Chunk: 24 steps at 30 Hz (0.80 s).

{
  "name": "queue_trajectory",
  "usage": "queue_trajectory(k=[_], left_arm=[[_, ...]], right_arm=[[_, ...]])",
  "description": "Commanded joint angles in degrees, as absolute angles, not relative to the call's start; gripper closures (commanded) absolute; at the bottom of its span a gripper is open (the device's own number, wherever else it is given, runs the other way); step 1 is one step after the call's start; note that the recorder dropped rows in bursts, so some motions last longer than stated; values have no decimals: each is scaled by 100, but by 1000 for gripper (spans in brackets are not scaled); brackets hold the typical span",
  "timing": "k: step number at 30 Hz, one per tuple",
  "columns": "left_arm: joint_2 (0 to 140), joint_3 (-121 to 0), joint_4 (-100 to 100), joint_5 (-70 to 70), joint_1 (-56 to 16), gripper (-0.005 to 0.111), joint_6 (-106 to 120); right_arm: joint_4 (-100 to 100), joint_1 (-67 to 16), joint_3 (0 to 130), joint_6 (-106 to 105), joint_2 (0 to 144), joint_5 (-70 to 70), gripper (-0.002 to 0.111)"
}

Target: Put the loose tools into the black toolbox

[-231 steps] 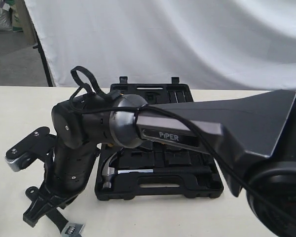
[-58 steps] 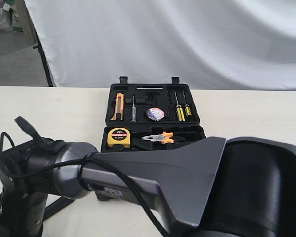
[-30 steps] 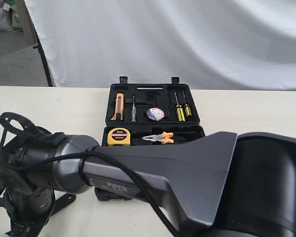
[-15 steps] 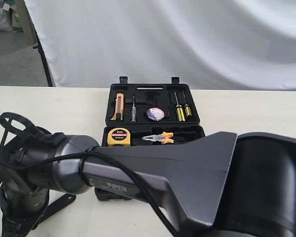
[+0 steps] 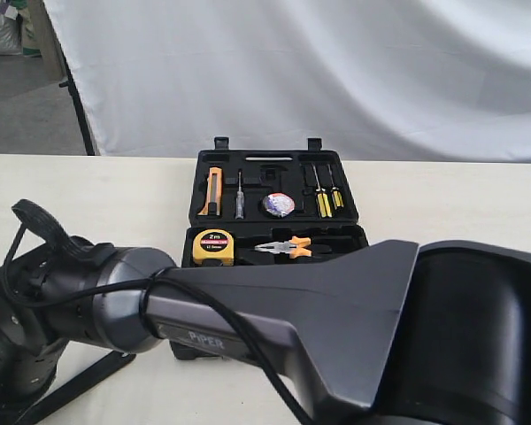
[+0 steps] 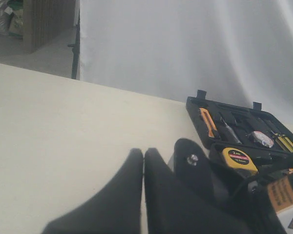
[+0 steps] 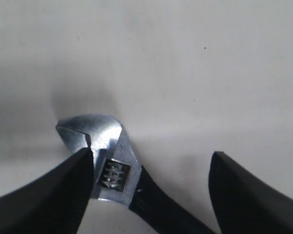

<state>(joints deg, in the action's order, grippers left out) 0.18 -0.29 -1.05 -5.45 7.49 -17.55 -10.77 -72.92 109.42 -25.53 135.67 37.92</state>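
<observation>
The black toolbox [image 5: 201,177] lies open mid-table, its lid half [image 6: 195,105] toward the white backdrop. The small whitish tape roll [image 5: 279,205] [image 6: 261,139] rests in a lid recess. In the right wrist view the silver adjustable wrench [image 7: 110,141] lies flat on the table. My right gripper [image 7: 151,153] is open around it, one finger [image 7: 63,190] right beside its head, the other well apart. My left gripper [image 6: 144,152] is shut and empty, above bare table. The hammer is hidden behind my right arm.
My right arm [image 5: 336,328] reaches across to the front left and blocks the toolbox's near half. A yellow tape measure [image 5: 213,247], orange-handled pliers [image 5: 288,248], an orange knife [image 5: 213,192] and yellow screwdrivers [image 5: 323,202] sit in the case.
The right arm left the toolbox, where the hammer lay in the near half, and swung to the front left. In the last half second its wrist dropped lower and further left.
</observation>
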Motion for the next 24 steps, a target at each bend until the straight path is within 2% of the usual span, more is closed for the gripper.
queue_trajectory(k=[1,16,18,21,22,23,24], left_arm=[[0,-44,-130,-503,894,106,-1782],[0,-44,-130,-503,894,106,-1782],[0,-44,-130,-503,894,106,-1782],[0,-44,-130,-503,894,106,-1782],[0,-44,-130,-503,894,106,-1782],[0,-44,-130,-503,894,106,-1782],[0,-44,-130,-503,894,106,-1782]], right_arm=[[-1207,-7286,10926,-2801,13807,3743,44],[-1660,-7421,10926,-3538,13893,3821,44],[-1640,-7421,10926,-3589,13893,3863,49],[-1599,-7421,10926,-3605,13893,3999,69],[-1589,-7421,10926,-3605,13893,4074,80],[-1589,-7421,10926,-3605,13893,4139,97],[-1589,-7421,10926,-3591,13893,4139,106]])
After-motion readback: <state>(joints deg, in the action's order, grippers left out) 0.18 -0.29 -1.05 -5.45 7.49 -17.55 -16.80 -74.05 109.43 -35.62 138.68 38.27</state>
